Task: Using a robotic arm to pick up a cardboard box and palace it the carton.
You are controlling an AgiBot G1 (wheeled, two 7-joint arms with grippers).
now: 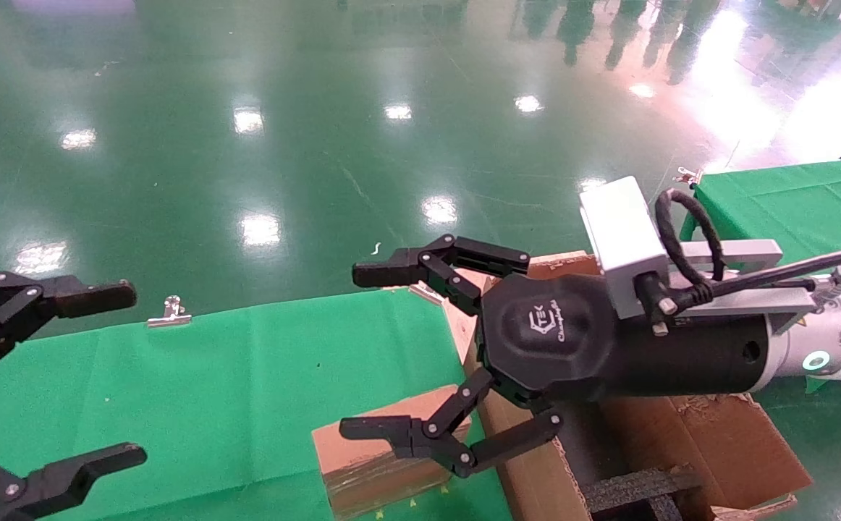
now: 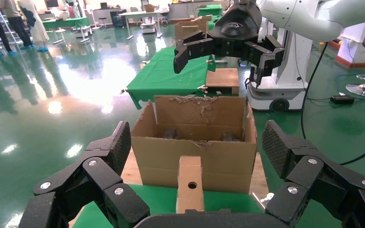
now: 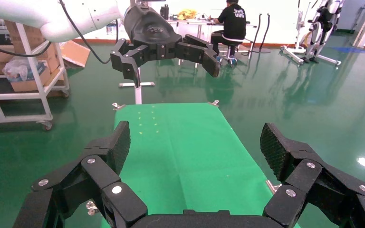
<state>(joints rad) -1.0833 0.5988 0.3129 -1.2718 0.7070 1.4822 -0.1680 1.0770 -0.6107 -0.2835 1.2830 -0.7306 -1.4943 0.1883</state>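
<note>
The cardboard box (image 1: pixel 373 463) is small, brown and taped. It lies on the green table close to the carton (image 1: pixel 710 441), a large carton with ragged flaps and black foam inside. The robotic arm's right gripper (image 1: pixel 359 351) is open and empty, pointing left, and hovers above the box and the carton's near wall. The left wrist view shows the box end-on (image 2: pixel 190 183) in front of the carton (image 2: pixel 195 152), with the right gripper (image 2: pixel 221 64) high above them. My left gripper (image 1: pixel 131 375) is open and empty at the far left.
A green cloth covers the table (image 1: pixel 232 376), held by a metal clip (image 1: pixel 169 312) at its far edge. A second green table (image 1: pixel 789 195) stands at the right. Glossy green floor lies beyond. The right wrist view shows bare green cloth (image 3: pixel 180 142) and the left gripper (image 3: pixel 171 71) beyond it.
</note>
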